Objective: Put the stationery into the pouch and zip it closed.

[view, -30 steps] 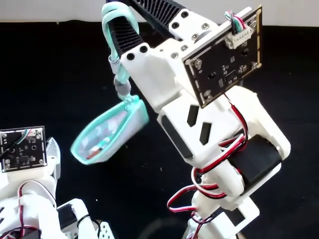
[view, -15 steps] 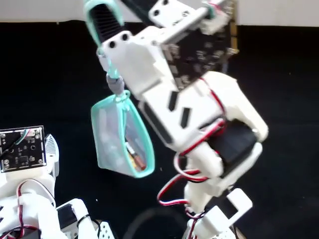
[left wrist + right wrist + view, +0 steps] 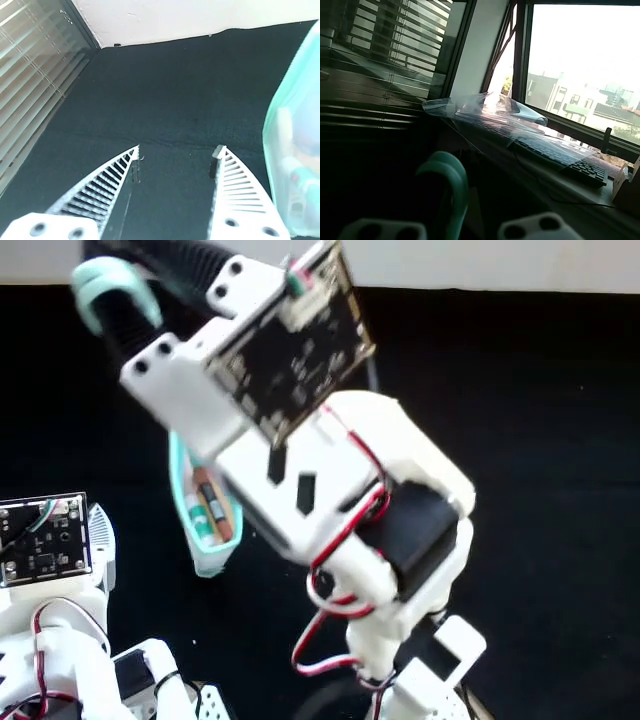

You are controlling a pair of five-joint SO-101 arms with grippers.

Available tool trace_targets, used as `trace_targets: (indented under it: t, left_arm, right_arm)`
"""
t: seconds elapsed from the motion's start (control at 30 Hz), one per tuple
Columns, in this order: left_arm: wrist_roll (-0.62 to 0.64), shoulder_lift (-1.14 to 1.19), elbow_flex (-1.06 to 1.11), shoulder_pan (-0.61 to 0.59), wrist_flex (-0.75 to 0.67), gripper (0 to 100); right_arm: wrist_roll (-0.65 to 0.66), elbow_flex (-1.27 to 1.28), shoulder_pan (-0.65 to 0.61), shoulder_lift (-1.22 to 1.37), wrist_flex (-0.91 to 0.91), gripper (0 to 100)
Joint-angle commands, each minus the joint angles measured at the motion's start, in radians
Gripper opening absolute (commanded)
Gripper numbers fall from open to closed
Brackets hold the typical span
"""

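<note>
A translucent teal pouch (image 3: 204, 517) hangs in the air with an orange-brown pen and other stationery inside. Its teal loop strap (image 3: 108, 282) is held by my right gripper (image 3: 128, 298), raised high at the upper left of the high view. The right arm's white body covers part of the pouch. The same loop (image 3: 446, 192) shows close up in the right wrist view. My left gripper (image 3: 177, 151) stands open and empty low over the black table (image 3: 165, 95), with the pouch (image 3: 295, 150) just beside one finger.
The left arm's base and camera board (image 3: 40, 538) sit at the near left of the table. The right arm's base (image 3: 420, 680) stands at the near middle. Black cloth (image 3: 540, 440) covers the table out to the right. A window and blinds (image 3: 380, 45) lie behind.
The right arm has swung to the left with the pouch. The pouch has turned from tilted flat to hanging upright and is partly hidden behind the arm. The left arm has kept still.
</note>
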Motion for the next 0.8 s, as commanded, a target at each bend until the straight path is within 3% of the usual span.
trace_targets:
  t: [0.0, 0.3, 0.6, 0.77]
  left_arm:
    - [0.006, -0.002, 0.001, 0.042, -0.012, 26]
    - [0.009, -0.002, 0.002, 0.259, 0.163, 26]
    - [0.012, -0.002, 0.166, 0.441, 0.157, 26]
    - [0.014, 0.004, 0.174, 0.518, 0.060, 26]
  right_arm:
    - [-0.005, -0.016, -0.045, -0.001, -0.031, 0.7]
    - [-0.005, -0.016, -0.053, -0.001, -0.031, 0.7]
    - [-0.009, -0.016, -0.053, -0.001, -0.028, 0.7]
    - [-0.009, -0.015, -0.079, -0.001, -0.022, 0.7]
